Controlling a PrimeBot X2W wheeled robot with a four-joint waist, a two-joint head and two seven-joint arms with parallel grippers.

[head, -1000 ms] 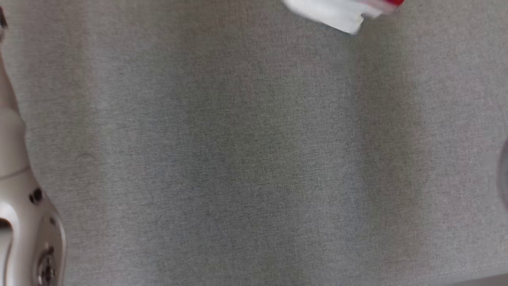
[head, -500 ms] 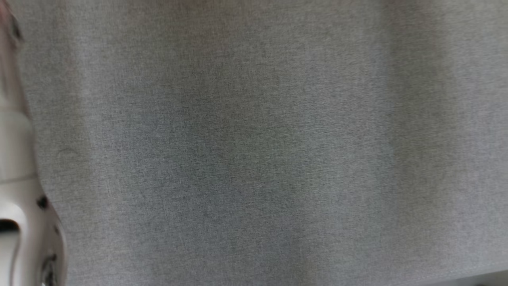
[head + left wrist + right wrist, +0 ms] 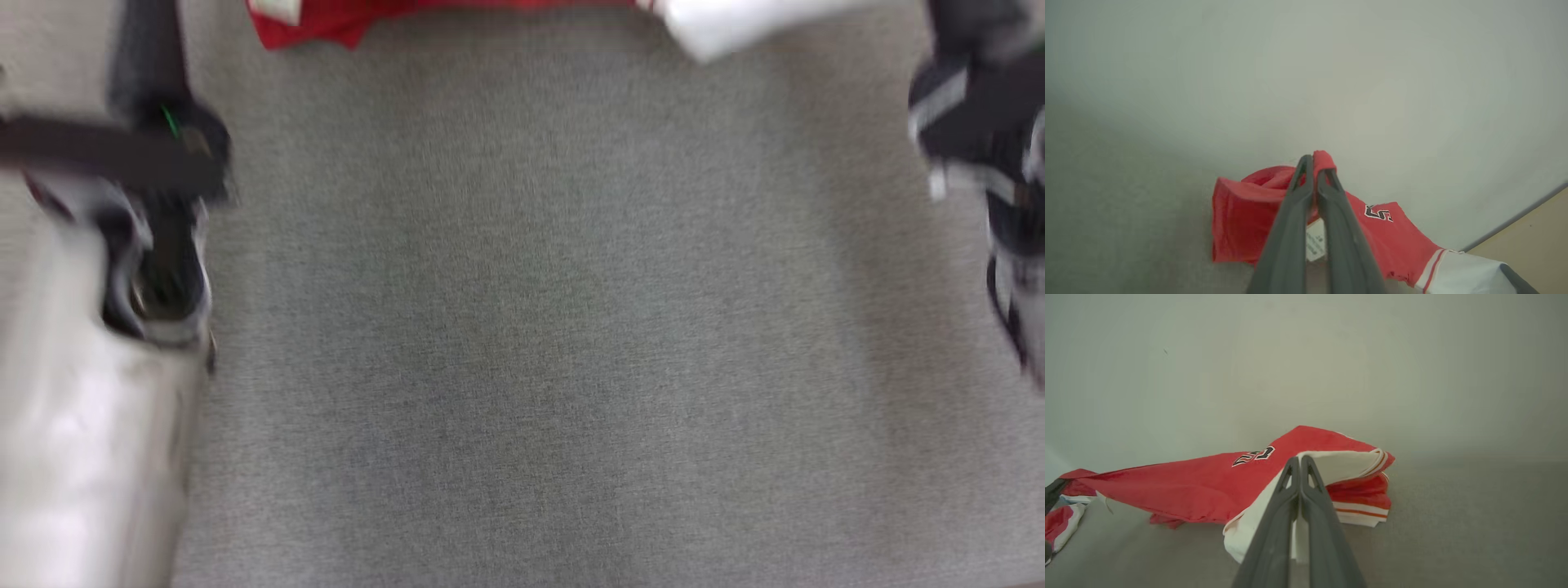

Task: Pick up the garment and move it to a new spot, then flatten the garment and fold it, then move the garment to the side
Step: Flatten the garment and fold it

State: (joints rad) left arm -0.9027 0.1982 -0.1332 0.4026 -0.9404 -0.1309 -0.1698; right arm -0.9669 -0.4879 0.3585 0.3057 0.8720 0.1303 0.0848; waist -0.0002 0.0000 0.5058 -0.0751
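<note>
At the far edge of the open grey surface (image 3: 522, 327), left claw (image 3: 1314, 162) and right claw (image 3: 1300, 459) pinch the garment (image 3: 1188, 482).

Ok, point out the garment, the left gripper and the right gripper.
garment (image 3: 1188, 477): right wrist view, on its red body panel.
left gripper (image 3: 1315, 168): left wrist view, between fingertips pinching red fabric.
right gripper (image 3: 1300, 459): right wrist view, between the closed fingertips.
</note>
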